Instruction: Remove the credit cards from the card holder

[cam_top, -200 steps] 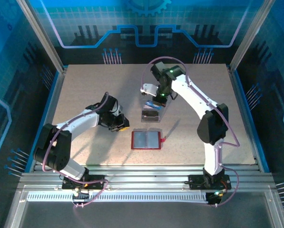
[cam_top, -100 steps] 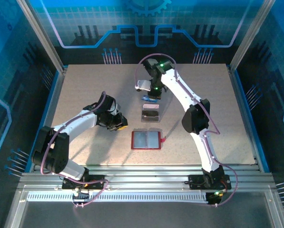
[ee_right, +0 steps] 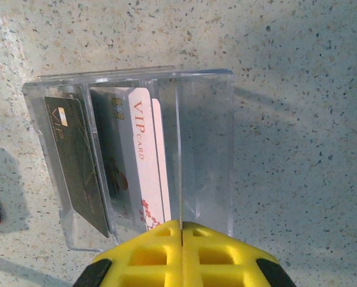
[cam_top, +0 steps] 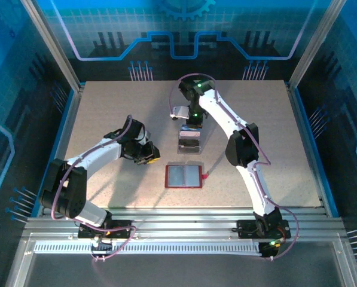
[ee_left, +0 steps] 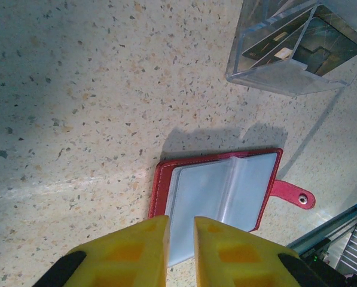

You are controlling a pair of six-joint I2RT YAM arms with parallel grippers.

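Your right gripper (ee_right: 182,226), pressed shut, sits at 12 o'clock of the clear plastic box (ee_right: 205,149) whose pale pinkish rectangular card (ee_right: 143,161) reads "VIP CARD"; your left gripper (ee_left: 181,224) stands narrowly parted, empty.

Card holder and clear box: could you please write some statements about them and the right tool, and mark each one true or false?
1. The card holder lies open on the table. True.
2. A dark card stands inside the clear box. True.
3. The pale VIP card sits in a sleeve of the card holder. False: it stands in the clear box, in the compartment next to the dark card.
4. The right tool is wide open above the box. False: its fingers are shut together.
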